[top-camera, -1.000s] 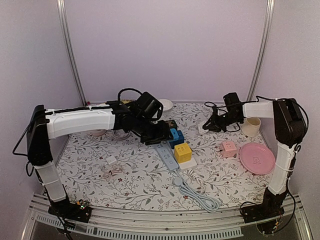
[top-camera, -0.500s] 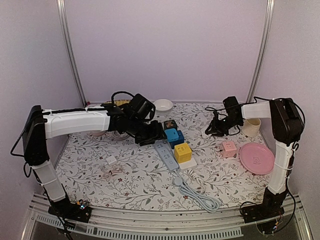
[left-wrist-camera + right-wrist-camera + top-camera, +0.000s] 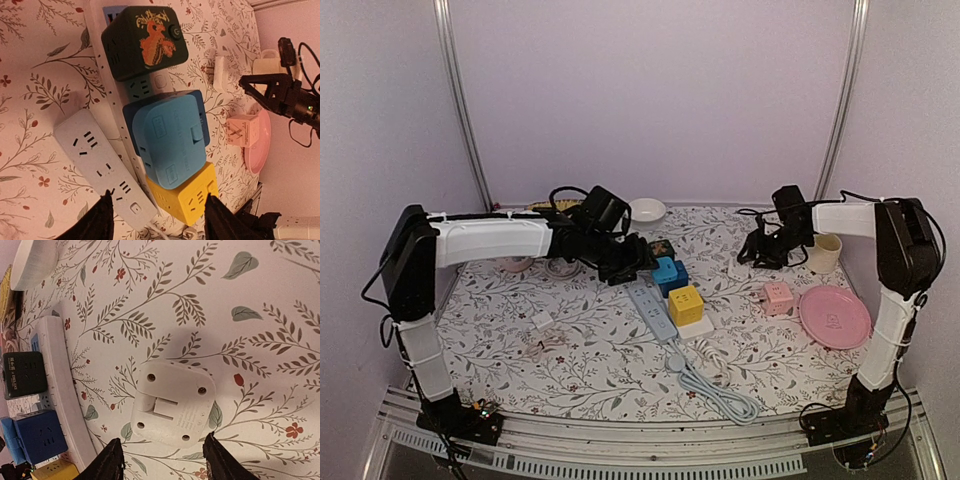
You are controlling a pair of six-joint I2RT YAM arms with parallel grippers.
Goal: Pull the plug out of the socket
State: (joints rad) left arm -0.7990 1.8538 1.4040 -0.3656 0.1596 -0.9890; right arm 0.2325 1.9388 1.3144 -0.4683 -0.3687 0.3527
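L gripper (image 3: 635,268) stayed near the blue cube adapter; black cube adapter (image 3: 662,247) still visible. R gripper (image 3: 750,255) edged slightly right.

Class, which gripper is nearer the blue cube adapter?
Left. The left gripper hovers just beside the blue cube adapter; the right gripper is well off toward the table's right side.

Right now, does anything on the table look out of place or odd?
Yes. A white plug adapter lies loose on the floral tablecloth, its screw-holed face up, plugged into nothing and apart from the white power strip.
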